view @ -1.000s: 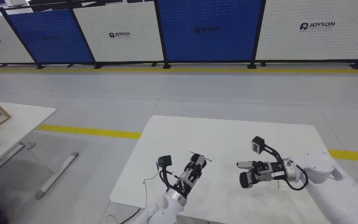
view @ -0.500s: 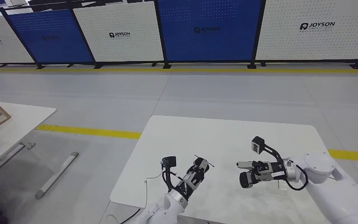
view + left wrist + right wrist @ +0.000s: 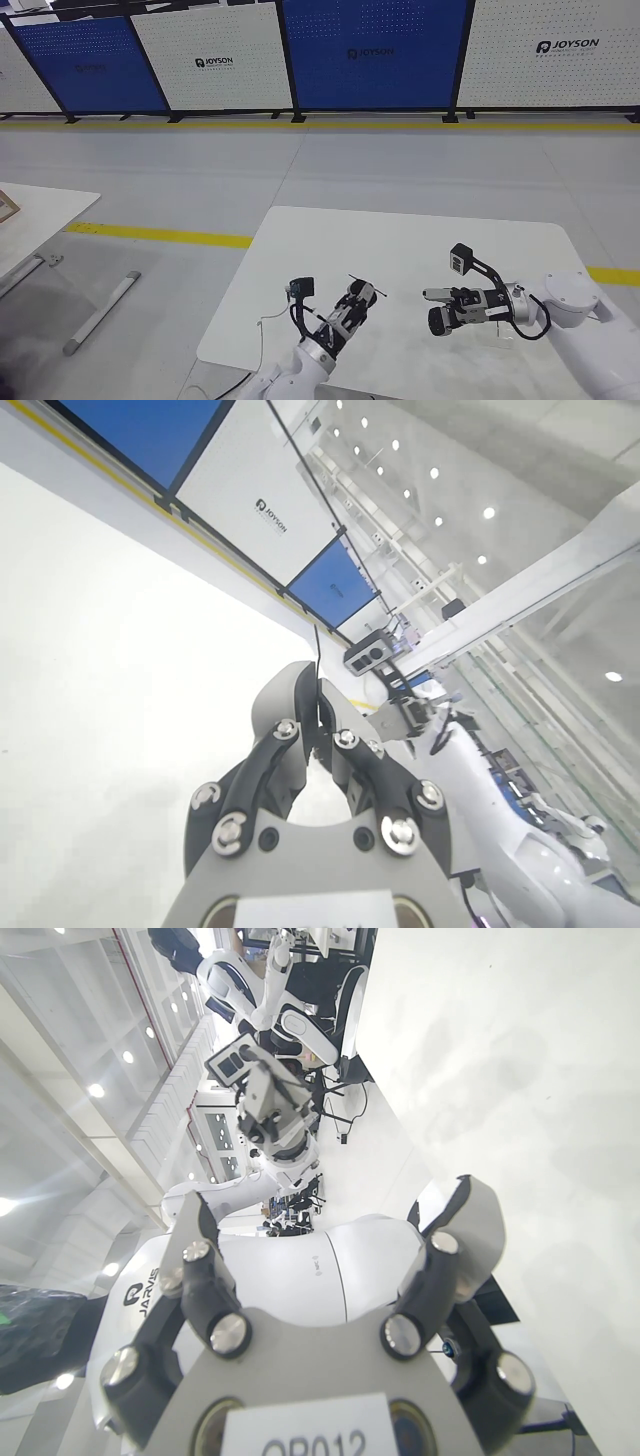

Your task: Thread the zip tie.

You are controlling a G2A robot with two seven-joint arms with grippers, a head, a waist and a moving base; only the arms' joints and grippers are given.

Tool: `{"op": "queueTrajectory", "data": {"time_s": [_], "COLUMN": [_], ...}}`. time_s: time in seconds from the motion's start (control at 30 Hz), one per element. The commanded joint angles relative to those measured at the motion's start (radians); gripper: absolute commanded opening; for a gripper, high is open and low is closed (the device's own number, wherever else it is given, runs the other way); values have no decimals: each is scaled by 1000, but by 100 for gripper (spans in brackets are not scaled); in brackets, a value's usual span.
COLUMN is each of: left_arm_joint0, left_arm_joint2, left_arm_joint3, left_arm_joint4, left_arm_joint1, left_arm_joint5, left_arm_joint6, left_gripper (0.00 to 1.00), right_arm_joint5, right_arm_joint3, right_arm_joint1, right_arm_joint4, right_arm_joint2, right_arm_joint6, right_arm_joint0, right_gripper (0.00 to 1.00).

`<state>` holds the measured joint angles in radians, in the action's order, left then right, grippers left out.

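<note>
A thin black zip tie point(image 3: 354, 279) is pinched in my left gripper point(image 3: 364, 293), which is held above the near left part of the white table point(image 3: 420, 240). In the left wrist view the left gripper point(image 3: 316, 682) is shut on the zip tie point(image 3: 316, 645), whose free end sticks straight out past the fingertips. My right gripper point(image 3: 430, 307) hovers a short way to the right, facing the left one. In its own view the right gripper point(image 3: 330, 1203) is open with nothing between its fingers. The left gripper point(image 3: 260, 1098) shows beyond it.
The table's far edge point(image 3: 420, 212) borders grey floor with a yellow line point(image 3: 150, 234). A second white table point(image 3: 40, 215) stands at the far left. Blue and white pegboard panels point(image 3: 375, 55) line the back.
My left gripper has shifted slightly right and nearer with the zip tie, closing a little on the right gripper. The right arm has stayed still.
</note>
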<state>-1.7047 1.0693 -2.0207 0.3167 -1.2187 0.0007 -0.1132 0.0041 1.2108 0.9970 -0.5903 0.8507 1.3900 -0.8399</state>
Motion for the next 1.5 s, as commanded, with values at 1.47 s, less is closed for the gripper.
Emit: {"op": "queueTrajectory", "data": {"time_s": [1.47], "left_arm_joint0": [-26], "left_arm_joint2": [0], "left_arm_joint3": [47], "left_arm_joint4": [101], "left_arm_joint1": [5], "left_arm_joint5": [69], "left_arm_joint6": [90], "left_gripper": [0], "right_arm_joint5": [0], "right_arm_joint3": [0], "right_arm_joint1": [0], "right_arm_joint4": [0], "right_arm_joint2": [0], "right_arm_joint6": [0], "right_arm_joint0": [0], "right_gripper": [100]}}
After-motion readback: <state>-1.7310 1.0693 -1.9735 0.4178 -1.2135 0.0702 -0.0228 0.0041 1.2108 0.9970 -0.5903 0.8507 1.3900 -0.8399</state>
